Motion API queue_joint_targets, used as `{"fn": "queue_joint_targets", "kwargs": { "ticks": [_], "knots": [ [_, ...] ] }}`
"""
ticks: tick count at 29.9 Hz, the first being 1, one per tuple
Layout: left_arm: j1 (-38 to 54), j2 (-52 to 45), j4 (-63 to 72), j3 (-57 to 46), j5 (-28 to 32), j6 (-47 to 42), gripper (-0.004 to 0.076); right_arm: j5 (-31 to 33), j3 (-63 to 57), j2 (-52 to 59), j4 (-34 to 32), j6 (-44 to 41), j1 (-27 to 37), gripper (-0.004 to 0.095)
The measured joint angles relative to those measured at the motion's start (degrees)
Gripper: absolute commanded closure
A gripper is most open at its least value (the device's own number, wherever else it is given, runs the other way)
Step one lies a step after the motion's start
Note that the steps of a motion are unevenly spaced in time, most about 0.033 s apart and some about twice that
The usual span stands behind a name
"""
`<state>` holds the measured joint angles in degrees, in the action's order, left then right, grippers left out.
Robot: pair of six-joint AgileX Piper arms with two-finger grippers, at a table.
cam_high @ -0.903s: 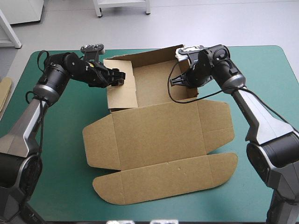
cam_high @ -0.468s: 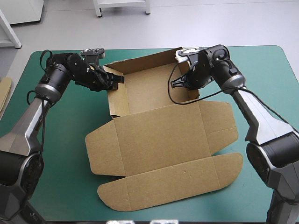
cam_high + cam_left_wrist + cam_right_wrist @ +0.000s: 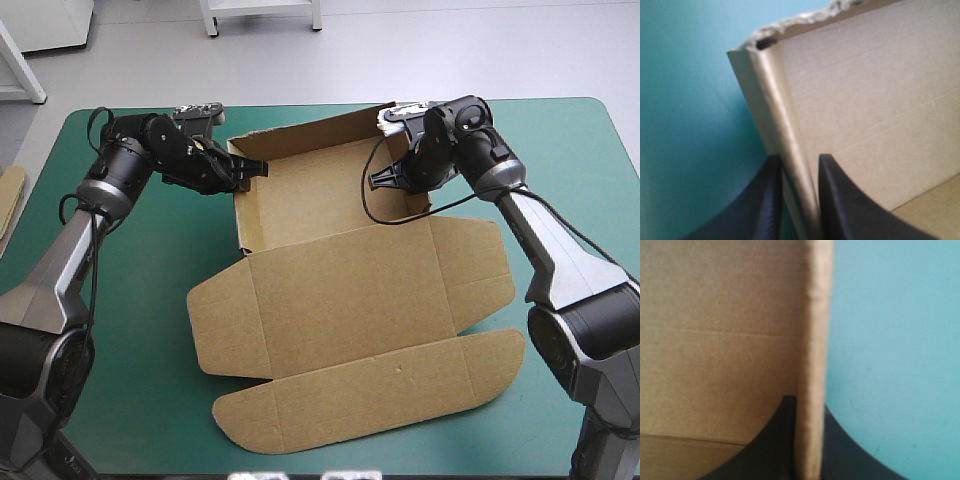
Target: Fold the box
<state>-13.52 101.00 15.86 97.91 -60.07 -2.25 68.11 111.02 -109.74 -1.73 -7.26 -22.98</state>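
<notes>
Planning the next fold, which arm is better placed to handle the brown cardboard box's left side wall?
Left. The left end effector is shut on that folded left wall of the brown cardboard box; the right end effector grips the opposite wall, across the tray.

The box (image 3: 345,290) blocks the middle of the teal-green cover (image 3: 120,300), which lies bare on both sides, and its tray is open from above between raised walls pinched by the left gripper (image 3: 256,169) and right gripper (image 3: 380,180).

teal-green cover (image 3: 150,400) | brown board edge (image 3: 8,200) at table's left edge
</notes>
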Motion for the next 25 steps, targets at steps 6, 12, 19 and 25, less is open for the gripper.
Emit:
{"fn": "queue_joint_targets", "kwargs": {
  "ticks": [6,12,19,25],
  "knots": [
    [-1.88,0.22,-2.70,0.00,2.80,-1.56,0.0732,1.25,0.00,0.00,-1.05,-1.07,0.18,0.0906],
    [-2.43,0.24,-4.62,0.00,3.18,-3.12,0.0732,1.78,0.00,0.00,-1.10,-1.91,0.24,0.0906],
    [-2.71,1.70,-6.19,4.02,0.88,-3.37,0.0732,2.70,0.29,-0.11,-2.86,-3.26,-1.16,0.0906],
    [-2.71,6.71,-10.15,12.17,-6.67,-3.55,0.0732,2.54,0.49,-1.48,-2.83,-4.19,-2.45,0.0906]
  ]
}}
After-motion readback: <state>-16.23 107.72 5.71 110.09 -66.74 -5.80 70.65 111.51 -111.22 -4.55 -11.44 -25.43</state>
